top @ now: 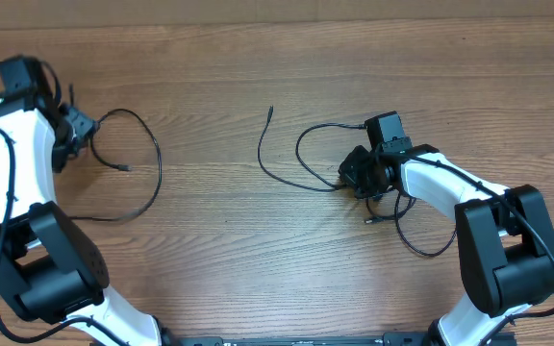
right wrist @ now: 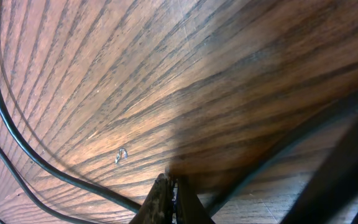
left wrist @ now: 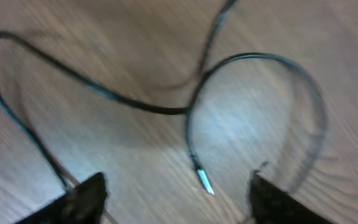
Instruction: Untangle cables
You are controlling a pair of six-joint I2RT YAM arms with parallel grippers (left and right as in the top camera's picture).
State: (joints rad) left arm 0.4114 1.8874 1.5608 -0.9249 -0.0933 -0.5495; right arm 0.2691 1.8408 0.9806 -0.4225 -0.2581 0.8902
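Overhead: three cables, one left hand, one right hand.

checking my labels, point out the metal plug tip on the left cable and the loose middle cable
metal plug tip (left wrist: 204, 182), left wrist view, on its silver end
middle cable (top: 261, 154), overhead view, on its straight upper stretch

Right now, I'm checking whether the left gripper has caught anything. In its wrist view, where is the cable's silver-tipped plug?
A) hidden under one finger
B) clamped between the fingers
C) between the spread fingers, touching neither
C: the plug lies between the left gripper's spread fingers, clear of both.
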